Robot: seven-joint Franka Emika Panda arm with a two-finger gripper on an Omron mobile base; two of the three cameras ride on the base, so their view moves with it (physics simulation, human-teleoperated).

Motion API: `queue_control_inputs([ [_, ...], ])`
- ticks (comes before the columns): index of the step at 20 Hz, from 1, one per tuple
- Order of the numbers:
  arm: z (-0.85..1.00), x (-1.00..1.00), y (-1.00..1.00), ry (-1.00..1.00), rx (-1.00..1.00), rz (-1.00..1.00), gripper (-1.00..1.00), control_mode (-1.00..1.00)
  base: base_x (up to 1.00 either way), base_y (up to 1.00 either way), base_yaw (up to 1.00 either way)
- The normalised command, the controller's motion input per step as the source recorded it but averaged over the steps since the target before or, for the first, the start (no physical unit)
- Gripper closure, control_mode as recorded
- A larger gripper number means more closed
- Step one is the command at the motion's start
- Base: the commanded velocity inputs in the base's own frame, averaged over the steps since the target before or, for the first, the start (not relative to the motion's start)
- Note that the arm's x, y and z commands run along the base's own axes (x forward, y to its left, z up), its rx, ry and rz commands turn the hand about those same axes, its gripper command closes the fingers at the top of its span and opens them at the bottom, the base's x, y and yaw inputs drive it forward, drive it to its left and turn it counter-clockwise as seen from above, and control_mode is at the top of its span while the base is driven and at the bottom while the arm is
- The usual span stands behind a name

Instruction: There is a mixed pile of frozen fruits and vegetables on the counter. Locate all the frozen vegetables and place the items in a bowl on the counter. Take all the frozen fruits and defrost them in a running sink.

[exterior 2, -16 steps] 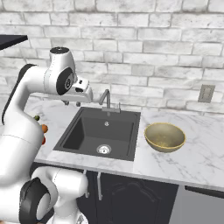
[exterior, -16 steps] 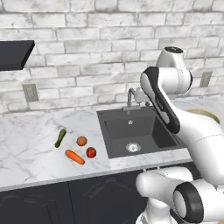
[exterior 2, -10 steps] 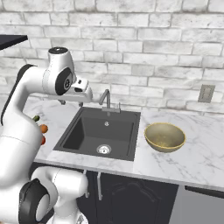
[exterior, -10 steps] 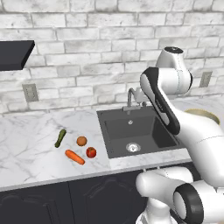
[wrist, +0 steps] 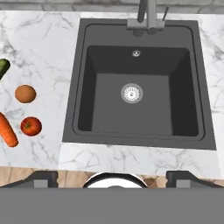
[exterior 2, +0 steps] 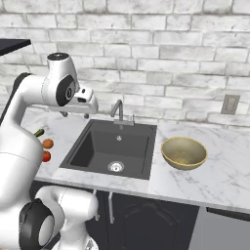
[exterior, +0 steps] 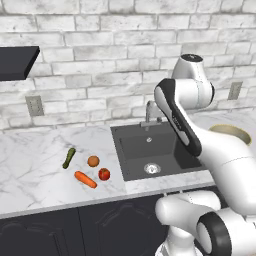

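While the arm is hanging high over the sink [exterior: 150, 150], the pile is lying untouched on the counter [exterior: 35, 170] to its left.

White marble with grey veins is running along a pale brick wall, dark cabinet doors sitting below and a wall socket [exterior: 34, 105] showing on the brick. The gripper [wrist: 112, 177] is looking straight down at the black basin, its finger tips standing wide apart and gripping nothing. The green stick [exterior: 69, 157], orange ball [exterior: 93, 161], red ball [exterior: 104, 174] and carrot [exterior: 85, 179] are resting close together. The tan bowl [exterior 2: 183, 152] is sitting right of the sink, nothing showing inside it. Against the earlier frames, the arm has shifted a little and the items are keeping the same places. No writing is showing that I can read.
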Motion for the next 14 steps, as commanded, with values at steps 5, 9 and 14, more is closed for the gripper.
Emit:
queue_control_inputs([
  [5, -0.03, 0.0, 0.34, 0.0, 0.0, -0.02, -1.0, -1.0, 0.0, 0.0, 0.0],
  [9, -0.09, 0.01, 0.36, 0.0, 0.0, -0.02, -1.0, -1.0, 0.0, 0.0, 0.0],
  [14, -0.07, 0.06, 0.37, 0.0, 0.0, -0.02, -1.0, -1.0, 0.0, 0.0, 0.0],
])
